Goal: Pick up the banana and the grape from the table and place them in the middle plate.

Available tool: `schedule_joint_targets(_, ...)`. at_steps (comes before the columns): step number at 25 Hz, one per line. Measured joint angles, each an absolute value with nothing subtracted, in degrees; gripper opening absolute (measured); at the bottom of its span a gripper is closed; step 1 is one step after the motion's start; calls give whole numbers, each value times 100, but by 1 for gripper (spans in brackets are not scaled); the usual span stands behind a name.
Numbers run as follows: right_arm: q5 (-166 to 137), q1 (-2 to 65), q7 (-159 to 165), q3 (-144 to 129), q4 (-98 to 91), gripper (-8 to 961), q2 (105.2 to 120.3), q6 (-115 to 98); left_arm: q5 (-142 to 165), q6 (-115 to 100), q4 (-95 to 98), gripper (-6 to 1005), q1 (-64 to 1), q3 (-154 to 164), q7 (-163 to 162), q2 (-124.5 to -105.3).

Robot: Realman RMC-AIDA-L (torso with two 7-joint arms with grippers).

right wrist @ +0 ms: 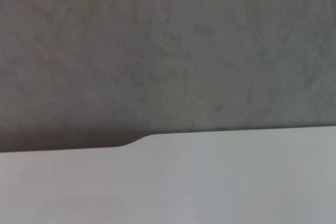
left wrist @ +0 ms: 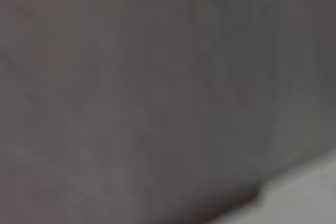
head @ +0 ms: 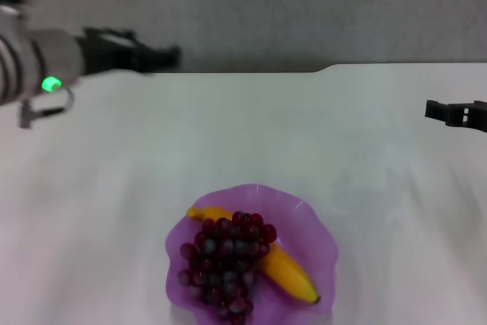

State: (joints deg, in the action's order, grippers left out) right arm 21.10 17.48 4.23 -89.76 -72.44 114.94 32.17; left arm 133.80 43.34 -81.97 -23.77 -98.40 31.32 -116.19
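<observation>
The purple scalloped middle plate [head: 323,245] sits on the white table [head: 152,157] at the near centre in the head view. The banana [head: 289,270] lies in it, slanting from the plate's far left to its near right. The bunch of dark red grapes [head: 227,264] lies in the plate on top of the banana's left part. My left gripper [head: 163,56] is raised at the far left, above the table's far edge, well away from the plate. My right gripper [head: 435,109] shows at the right edge, above the table. Neither holds anything.
A grey wall [head: 304,5] stands behind the table's notched far edge [head: 323,68]. The right wrist view shows the same wall and table edge [right wrist: 142,139]. The left wrist view shows only grey wall and a corner of the table [left wrist: 310,192].
</observation>
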Motion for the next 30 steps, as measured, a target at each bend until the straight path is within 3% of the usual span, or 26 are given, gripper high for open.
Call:
schedule_joint_targets(6,2112,1749,422,-8937,-7086,850,11496,2986,12061,2790,-8064,853,-1711,-10017,4460,-11639)
schedule_joint_targets(12,2128,1843,421,-8923,-6773,850,11490,2472,10617,1911,-7594,853,-1537,-9965,6066,-11641)
schedule_joint_targets(30,2231,1971,460,-8905,-5356,850,11504,327,6477,2015,-7103,844,-1119,-10401,10164,-11636)
